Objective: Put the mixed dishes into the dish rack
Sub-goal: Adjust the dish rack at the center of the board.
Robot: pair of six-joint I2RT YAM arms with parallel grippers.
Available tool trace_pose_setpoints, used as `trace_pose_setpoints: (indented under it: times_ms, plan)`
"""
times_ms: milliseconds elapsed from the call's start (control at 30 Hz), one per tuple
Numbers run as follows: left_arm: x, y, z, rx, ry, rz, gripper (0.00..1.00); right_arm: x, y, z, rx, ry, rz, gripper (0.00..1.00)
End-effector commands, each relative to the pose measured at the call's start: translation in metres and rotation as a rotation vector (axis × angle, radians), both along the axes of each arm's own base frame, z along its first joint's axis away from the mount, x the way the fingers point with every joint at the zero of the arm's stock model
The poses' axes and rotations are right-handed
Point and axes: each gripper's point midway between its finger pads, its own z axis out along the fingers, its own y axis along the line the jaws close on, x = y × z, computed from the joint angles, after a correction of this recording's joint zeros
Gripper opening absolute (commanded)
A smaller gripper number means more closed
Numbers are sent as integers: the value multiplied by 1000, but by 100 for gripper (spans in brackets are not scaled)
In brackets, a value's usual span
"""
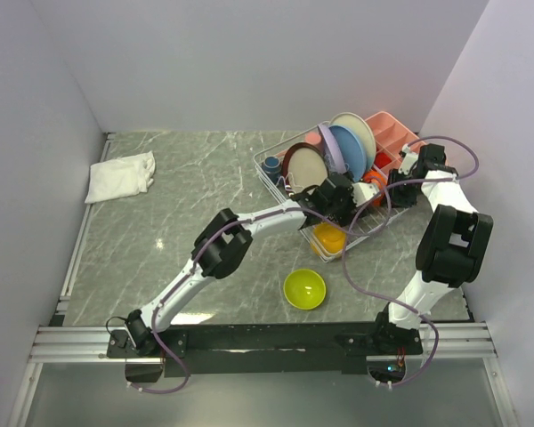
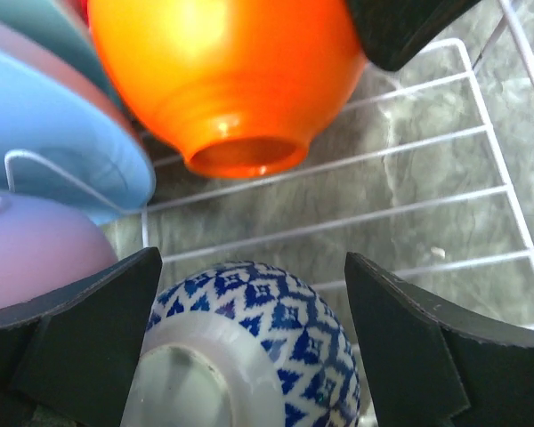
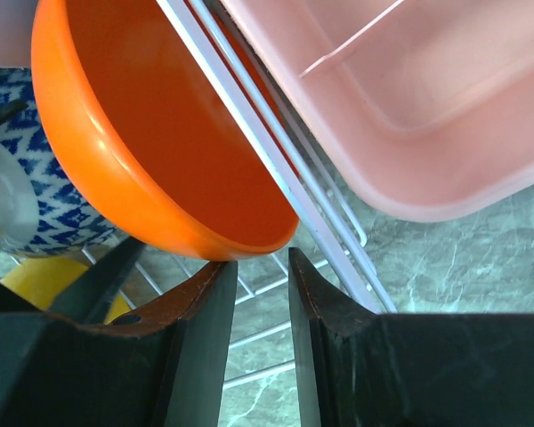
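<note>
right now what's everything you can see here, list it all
table: 1, grey marble
dish rack: 1, white wire, right of centre
plates: 4, standing in the rack: dark-red-rimmed plate, lavender plate, blue plate, cream plate
navy cup: 1, rack's far-left corner
red-orange bowl: 1, tilted in the rack
patterned bowl: 1, blue and white, in the rack
orange-yellow bowl: 1, rack's near end
lime bowl: 1, on the table before the rack
pink tray: 1, behind the rack's right side
white cloth: 1, far left
left hand: open, straddling the patterned bowl
right hand: jaws slightly apart, by the red-orange bowl's rim
</note>
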Motion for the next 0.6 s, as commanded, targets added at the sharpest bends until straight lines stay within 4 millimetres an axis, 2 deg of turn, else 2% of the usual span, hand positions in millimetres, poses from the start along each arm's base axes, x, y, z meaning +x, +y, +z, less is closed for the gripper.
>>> trace_pose_setpoints:
  times_ms: [0,67,100,133,267,367,433,567]
  plan:
    - [-4,67,-47,252,182,72,90,6,-23,5,-74,7,-61,38]
    - [-14,74,-50,290,218,57,85,6,-22,7,-77,3,-59,38]
    - [-15,76,-45,293,216,50,84,7,-22,7,-74,1,-59,38]
    - [-21,79,-51,311,225,32,84,7,-21,8,-71,1,-59,38]
    - [-30,82,-50,358,204,-22,68,6,-18,5,-50,7,-61,38]
    - [-40,89,-55,431,209,-62,60,6,-18,5,-49,8,-59,38]
    - [-47,97,-59,466,217,-77,58,5,-18,5,-53,9,-56,38]
    - [-61,108,-59,505,239,-116,34,4,-18,3,-55,16,-56,37]
